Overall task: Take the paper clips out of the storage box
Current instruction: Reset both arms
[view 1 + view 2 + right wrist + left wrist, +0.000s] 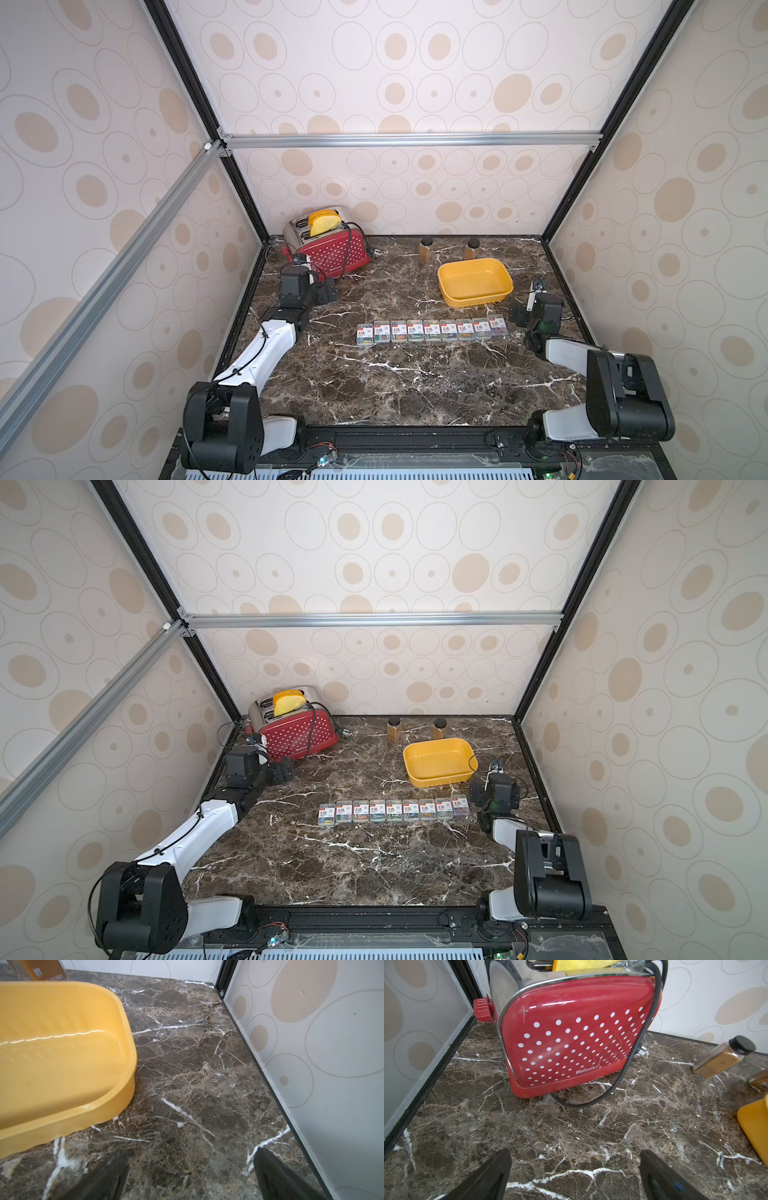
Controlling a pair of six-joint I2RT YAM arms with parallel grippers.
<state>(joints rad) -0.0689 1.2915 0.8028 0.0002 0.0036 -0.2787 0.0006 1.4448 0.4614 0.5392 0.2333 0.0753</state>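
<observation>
- Storage box (475, 277): yellow, far right of desk (415, 386). Inside looks bare in both top views & the right wrist view.
- Paper clips (431, 331): 9 cases in one tidy row, mid-desk, clear of the box.
- Left gripper (574, 1153): jaws wide, nothing held, near the toaster (571, 1039).
- Right gripper (191, 1151): jaws wide, nothing held, beside the box.
- Status: prob. complete, nothing left to take out, though the box's near wall may hide a sliver of its floor.

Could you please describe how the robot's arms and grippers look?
Both arms: white shells, boxy black joints. A thin black cable runs along the left arm; the right arm shows a green light. The left gripper and right gripper have black fingers.
</observation>
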